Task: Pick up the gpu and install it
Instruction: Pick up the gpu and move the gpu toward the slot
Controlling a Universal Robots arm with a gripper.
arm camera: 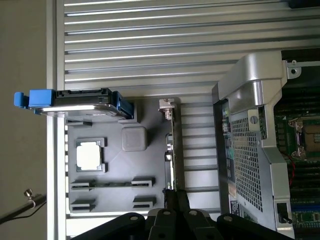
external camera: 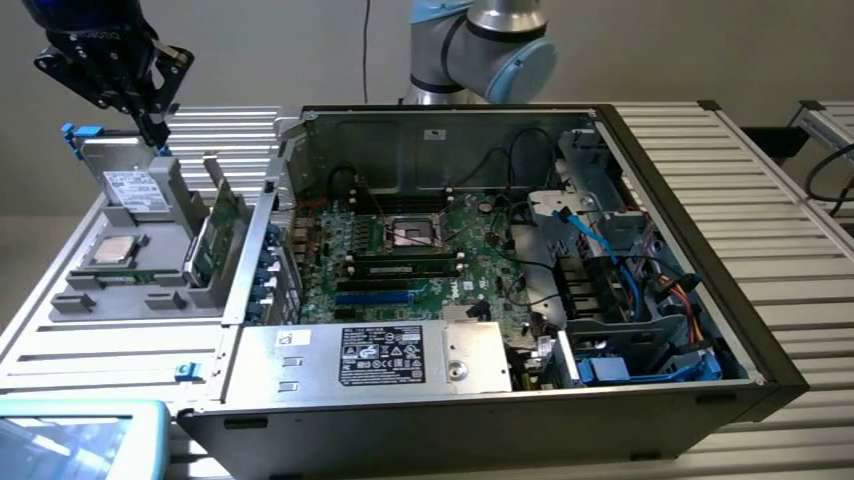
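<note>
The open computer case (external camera: 467,432) takes the middle of the slatted surface (external camera: 774,200). On the exterior view's left lies a grey tray (external camera: 127,292). The gpu (external camera: 220,235) stands on edge in it, between the hard drive (external camera: 134,190) and the case. My end effector (external camera: 154,130) hangs above the tray's far end, closed and gripping nothing.

Lit evenly and diffusely from overhead, moderately bright. Mildly glared along slatted aluminium table (arm camera: 150,45) and power supply cover (external camera: 360,358). Softly shadowed inside computer case (external camera: 400,140).
</note>
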